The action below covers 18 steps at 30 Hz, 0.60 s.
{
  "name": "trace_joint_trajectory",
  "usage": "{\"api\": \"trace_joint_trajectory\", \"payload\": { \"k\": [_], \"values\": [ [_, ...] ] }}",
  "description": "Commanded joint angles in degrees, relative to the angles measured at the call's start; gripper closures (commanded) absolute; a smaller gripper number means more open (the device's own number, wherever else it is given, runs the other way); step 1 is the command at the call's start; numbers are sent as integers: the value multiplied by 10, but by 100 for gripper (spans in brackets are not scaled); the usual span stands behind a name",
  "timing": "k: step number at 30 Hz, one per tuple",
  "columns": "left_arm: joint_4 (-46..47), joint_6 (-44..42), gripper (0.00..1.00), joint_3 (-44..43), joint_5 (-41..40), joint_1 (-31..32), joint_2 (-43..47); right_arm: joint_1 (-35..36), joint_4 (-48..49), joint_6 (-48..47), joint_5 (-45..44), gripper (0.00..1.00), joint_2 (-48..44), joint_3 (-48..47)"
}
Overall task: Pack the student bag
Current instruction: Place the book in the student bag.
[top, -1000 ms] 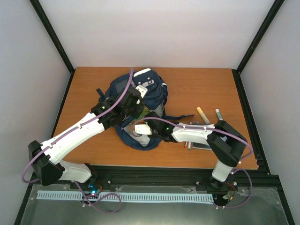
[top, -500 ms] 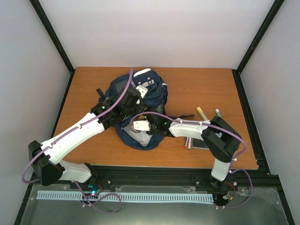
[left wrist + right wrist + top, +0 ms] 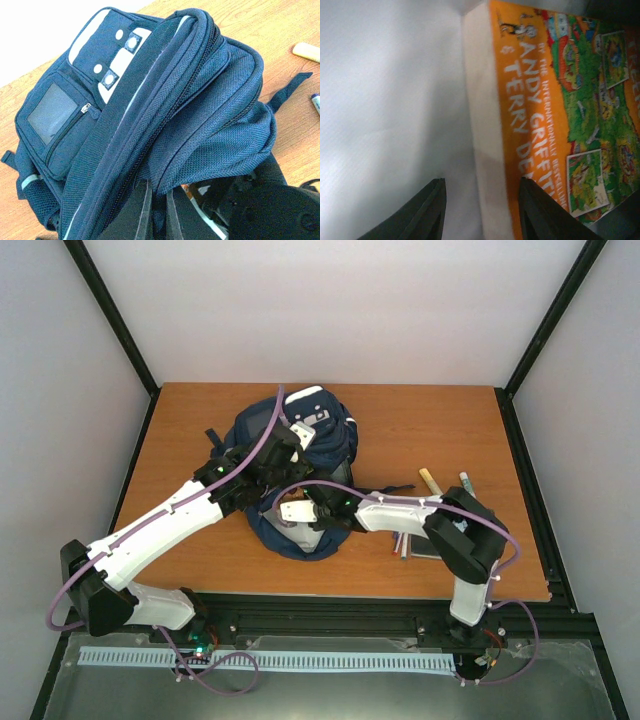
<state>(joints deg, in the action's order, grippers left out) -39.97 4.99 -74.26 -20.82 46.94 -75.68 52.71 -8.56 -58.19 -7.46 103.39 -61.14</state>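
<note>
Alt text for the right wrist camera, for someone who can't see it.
An orange paperback with green cartoon panels, page edges toward the camera, fills the right side. The right gripper's two dark fingers stand apart below it; a pale blurred surface lies left.

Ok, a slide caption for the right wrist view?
Inside the bag, the right tool, fingers apart, straddles the page edge of an orange illustrated book.

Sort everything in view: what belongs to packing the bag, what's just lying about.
Job: student bag, gripped by left fingers; orange book, not yet gripped by right fingers.
Lying about: yellow marker, pen, on the table.
</note>
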Motion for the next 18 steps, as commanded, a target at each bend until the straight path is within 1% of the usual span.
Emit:
{"api": "trace_joint_trajectory", "payload": {
  "k": [1,3,6,9,11,15,18],
  "values": [
    [49,16,99,-26,0,1,20,6,43,-4,-25,62,38,-34],
    [49,16,99,-26,1,1,19,6,66,-2,-43,66,49,-42],
    [48,16,99,-27,5,1,20,5,106,0,-92,74,75,-60],
    [48,16,99,-27,8,1,20,2,131,6,-124,78,100,-80],
    [48,16,99,-27,9,1,21,2,139,14,-131,78,108,-88],
    [48,16,99,-27,10,1,21,2,141,20,-135,76,110,-89],
    [47,16,99,-27,9,1,21,2,109,35,-124,75,93,-89]
  ]
}}
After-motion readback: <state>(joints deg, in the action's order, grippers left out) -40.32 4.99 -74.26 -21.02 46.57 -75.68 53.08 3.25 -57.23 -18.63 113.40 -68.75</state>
